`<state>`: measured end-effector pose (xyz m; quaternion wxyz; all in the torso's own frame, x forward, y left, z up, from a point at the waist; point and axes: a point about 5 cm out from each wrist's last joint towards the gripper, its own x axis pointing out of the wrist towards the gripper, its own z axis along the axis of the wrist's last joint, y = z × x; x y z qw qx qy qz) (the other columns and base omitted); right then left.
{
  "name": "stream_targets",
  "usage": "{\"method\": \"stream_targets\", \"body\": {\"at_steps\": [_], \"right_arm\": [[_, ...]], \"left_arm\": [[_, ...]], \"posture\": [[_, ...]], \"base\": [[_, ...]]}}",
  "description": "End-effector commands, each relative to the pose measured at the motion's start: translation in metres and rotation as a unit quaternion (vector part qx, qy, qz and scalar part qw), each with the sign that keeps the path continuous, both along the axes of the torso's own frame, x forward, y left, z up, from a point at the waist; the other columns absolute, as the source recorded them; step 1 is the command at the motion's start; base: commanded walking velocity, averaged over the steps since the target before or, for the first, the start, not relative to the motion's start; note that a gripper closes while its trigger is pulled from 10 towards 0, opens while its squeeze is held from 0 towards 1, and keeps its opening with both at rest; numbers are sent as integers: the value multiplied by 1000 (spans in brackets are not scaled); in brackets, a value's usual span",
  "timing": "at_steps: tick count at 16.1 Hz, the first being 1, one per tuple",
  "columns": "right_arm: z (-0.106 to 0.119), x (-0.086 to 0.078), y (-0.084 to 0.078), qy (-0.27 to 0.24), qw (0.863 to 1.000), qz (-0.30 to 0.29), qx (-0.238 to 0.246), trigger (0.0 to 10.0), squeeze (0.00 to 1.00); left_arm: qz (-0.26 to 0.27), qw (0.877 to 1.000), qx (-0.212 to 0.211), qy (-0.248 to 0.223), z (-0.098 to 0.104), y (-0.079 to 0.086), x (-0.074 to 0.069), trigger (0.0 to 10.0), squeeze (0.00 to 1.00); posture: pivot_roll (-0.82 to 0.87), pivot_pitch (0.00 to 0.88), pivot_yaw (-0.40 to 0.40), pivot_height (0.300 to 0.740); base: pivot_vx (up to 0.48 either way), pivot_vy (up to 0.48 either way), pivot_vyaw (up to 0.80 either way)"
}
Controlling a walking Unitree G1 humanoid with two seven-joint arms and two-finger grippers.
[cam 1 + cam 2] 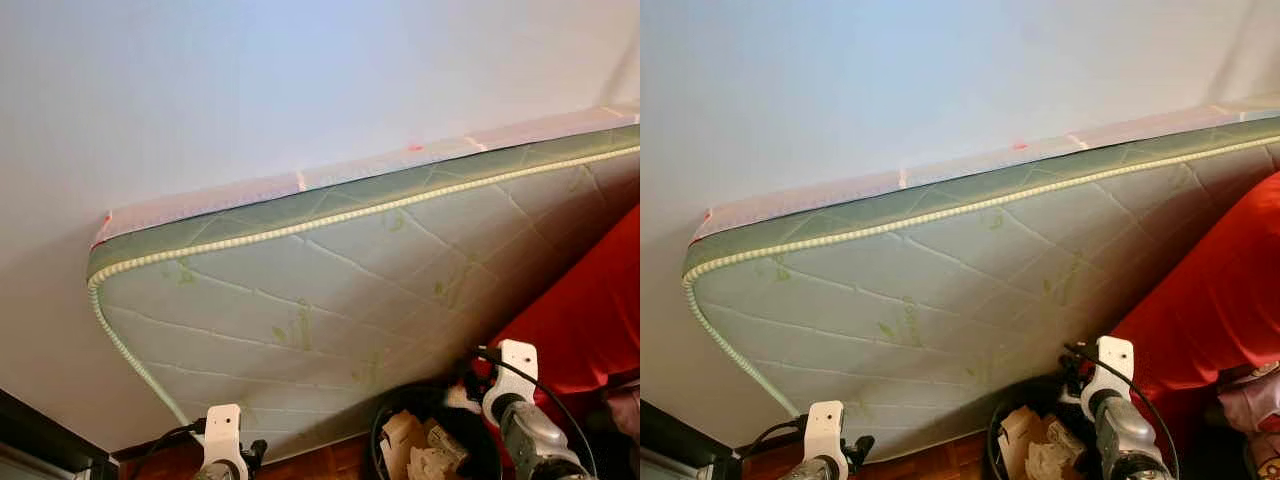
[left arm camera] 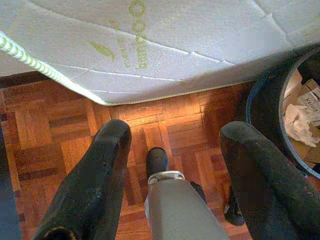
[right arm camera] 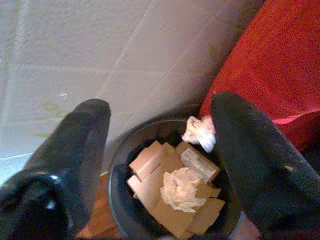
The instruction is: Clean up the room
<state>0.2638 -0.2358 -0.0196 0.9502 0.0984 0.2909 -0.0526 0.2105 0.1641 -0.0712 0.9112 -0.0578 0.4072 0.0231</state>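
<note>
I keep the right gripper above the black bin, its fingers spread wide with a crumpled tissue touching the inside of one finger, so the tissue falls among the cardboard boxes. The left gripper, also spread and empty, hangs idle over the parquet floor near the mattress

1 quilted mattress; 1 red cloth; 1 black waste bin, holding 1 crumpled tissue and several cardboard boxes.
</note>
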Motion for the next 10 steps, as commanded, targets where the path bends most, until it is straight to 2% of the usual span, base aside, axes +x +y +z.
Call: {"method": "stream_targets", "body": {"at_steps": [1, 2, 4, 5, 8, 10], "right_arm": [[-6, -6, 3, 13, 1000, 5, 19, 10000, 1000], [-7, -7, 3, 14, 1000, 6, 19, 10000, 1000], [-15, -21, -1, 25, 999, 13, 24, 10000, 1000], [-18, -29, -11, 35, 999, 1, 8, 10000, 0], [-21, -40, -26, 52, 998, -43, -12, 10000, 0], [-24, -46, -28, 70, 997, -34, -22, 10000, 0]], "left_arm": [[-1, 1000, 3, 8, -1, 2, -2, 10000, 0], [-1, 1000, 3, 8, -1, 2, -2, 10000, 0], [-1, 1000, 3, 9, -1, 2, -2, 10000, 0], [-1, 1000, 3, 8, -1, 2, -2, 10000, 0], [-1, 1000, 6, 6, -1, 2, -2, 10000, 0], [-4, 1000, 7, 8, -1, 2, -2, 10000, 0]], "posture": [[79, 0, 29, 731], [79, 0, 29, 731], [78, 0, 29, 731], [79, 0, 28, 731], [74, 0, 31, 731], [67, 0, 31, 731]], "base": [[0, 0, 0], [0, 0, 0], [0, 0, 0], [0, 0, 0], [0, 0, 0], [0, 0, 0]]}}
